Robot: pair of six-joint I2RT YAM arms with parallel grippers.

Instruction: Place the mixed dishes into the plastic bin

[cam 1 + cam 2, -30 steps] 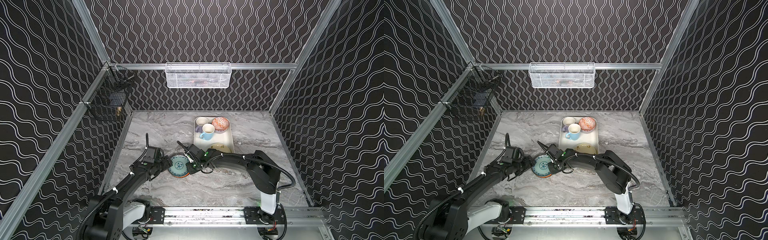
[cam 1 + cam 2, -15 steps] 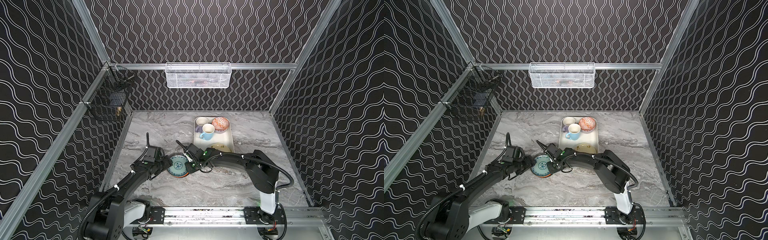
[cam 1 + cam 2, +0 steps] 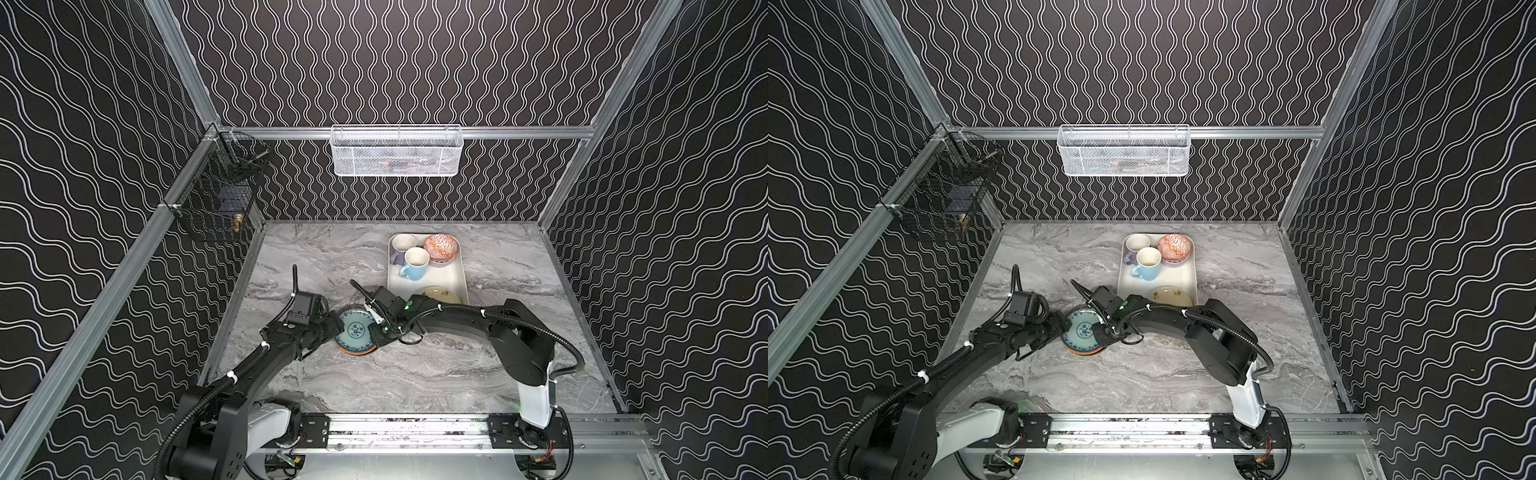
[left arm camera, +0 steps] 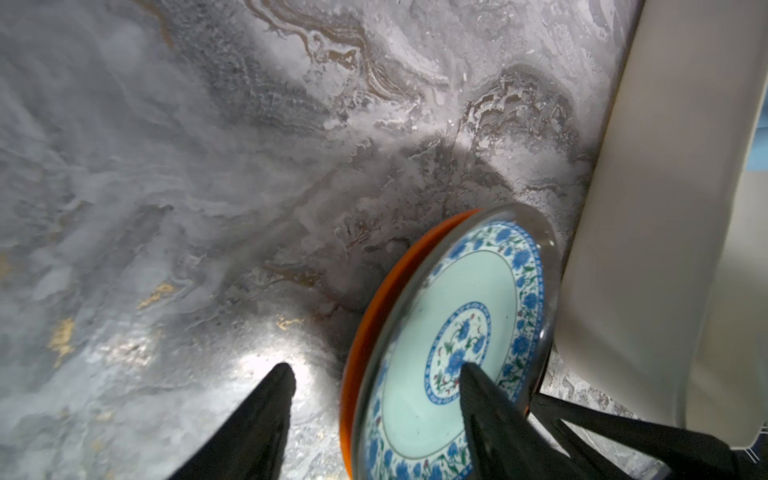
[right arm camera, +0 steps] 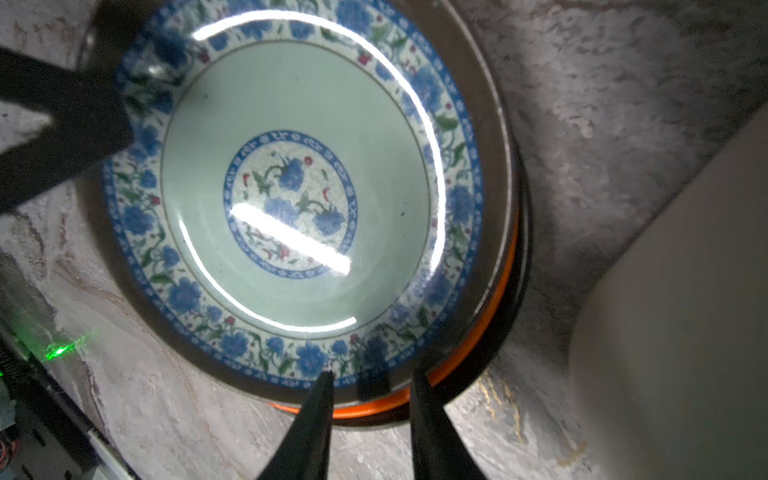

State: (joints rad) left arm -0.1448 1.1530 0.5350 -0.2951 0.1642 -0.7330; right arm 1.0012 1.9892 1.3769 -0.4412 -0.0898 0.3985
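Note:
A pale-green plate with a blue floral rim point(image 3: 355, 330) point(image 3: 1084, 330) lies on an orange plate point(image 3: 353, 352) on the marble table, just left of the plastic bin point(image 3: 444, 276). My left gripper point(image 4: 376, 370) is open at the stack's left edge. One of its fingers is over the green plate point(image 4: 449, 316) and the other is over bare table beside the orange rim point(image 4: 374, 291). My right gripper point(image 5: 372, 376) is at the stack's right edge. Its jaws stand narrowly apart with both tips over the rim point(image 5: 361, 409) and nothing clamped between them.
The bin holds a lilac mug point(image 3: 401, 245), a light-blue mug point(image 3: 415, 262), an orange-patterned bowl point(image 3: 441, 247) and a pale yellow plate point(image 3: 442, 294). A white wire basket point(image 3: 397, 151) hangs on the back wall and a black one point(image 3: 220, 195) on the left wall.
The left gripper's jaws have narrowed a little around the stack's edge. The right gripper and the plates have shifted slightly to the left.

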